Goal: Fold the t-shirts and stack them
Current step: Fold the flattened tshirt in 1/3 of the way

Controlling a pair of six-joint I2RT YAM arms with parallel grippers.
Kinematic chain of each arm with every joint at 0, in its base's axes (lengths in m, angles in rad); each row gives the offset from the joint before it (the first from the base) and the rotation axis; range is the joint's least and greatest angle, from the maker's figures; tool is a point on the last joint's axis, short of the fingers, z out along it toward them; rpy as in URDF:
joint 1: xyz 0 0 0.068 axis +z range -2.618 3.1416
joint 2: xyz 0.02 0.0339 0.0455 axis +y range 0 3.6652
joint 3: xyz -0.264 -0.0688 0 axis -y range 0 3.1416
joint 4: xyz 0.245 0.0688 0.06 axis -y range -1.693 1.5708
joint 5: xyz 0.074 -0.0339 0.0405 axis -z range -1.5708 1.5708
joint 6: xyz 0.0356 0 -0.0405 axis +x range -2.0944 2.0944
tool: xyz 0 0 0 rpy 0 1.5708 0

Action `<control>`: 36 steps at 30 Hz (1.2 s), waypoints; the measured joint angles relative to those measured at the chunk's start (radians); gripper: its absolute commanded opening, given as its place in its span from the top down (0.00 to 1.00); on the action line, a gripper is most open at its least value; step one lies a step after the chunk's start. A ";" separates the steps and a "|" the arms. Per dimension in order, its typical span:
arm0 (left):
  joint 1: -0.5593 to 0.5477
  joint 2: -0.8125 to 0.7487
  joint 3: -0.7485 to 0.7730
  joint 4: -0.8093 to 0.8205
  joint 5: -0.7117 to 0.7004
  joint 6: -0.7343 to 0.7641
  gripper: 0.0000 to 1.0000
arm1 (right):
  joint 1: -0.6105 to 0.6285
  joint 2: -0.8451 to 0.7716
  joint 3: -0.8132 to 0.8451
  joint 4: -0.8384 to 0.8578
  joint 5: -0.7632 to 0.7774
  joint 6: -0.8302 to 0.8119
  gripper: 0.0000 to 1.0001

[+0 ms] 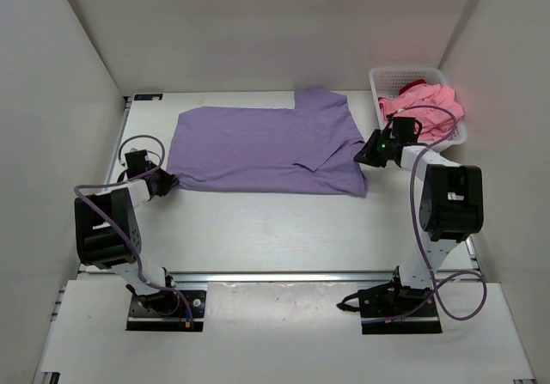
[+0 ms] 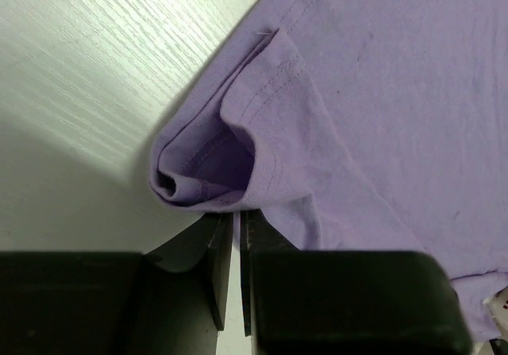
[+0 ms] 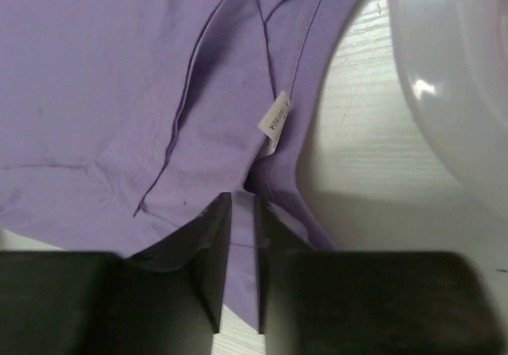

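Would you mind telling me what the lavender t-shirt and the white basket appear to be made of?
The lavender t-shirt looks like soft matte knit fabric: stitched hems, limp folds. The basket seems glossy white plastic, judging by its lattice wall and bright highlights.

Both arms reaching forward, left gripper (image 1: 166,180) jaws pinched nearly together, right gripper (image 1: 363,154) likewise

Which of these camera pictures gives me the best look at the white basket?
The top external view. It shows the whole white basket at the far right, with a pink shirt heaped inside. The right wrist view catches only a blurred, curved stretch of its rim in the upper right corner. The left wrist view shows none of it.
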 measured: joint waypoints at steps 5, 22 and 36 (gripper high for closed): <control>-0.003 0.000 -0.003 0.002 -0.001 0.000 1.00 | -0.005 -0.077 -0.101 0.027 0.027 0.002 0.69; -0.006 -0.001 -0.003 0.008 0.003 -0.005 1.00 | -0.013 -0.101 -0.146 -0.044 0.069 -0.005 0.74; -0.006 -0.001 -0.003 0.007 0.003 -0.004 1.00 | -0.022 -0.069 -0.087 -0.057 0.043 -0.001 0.99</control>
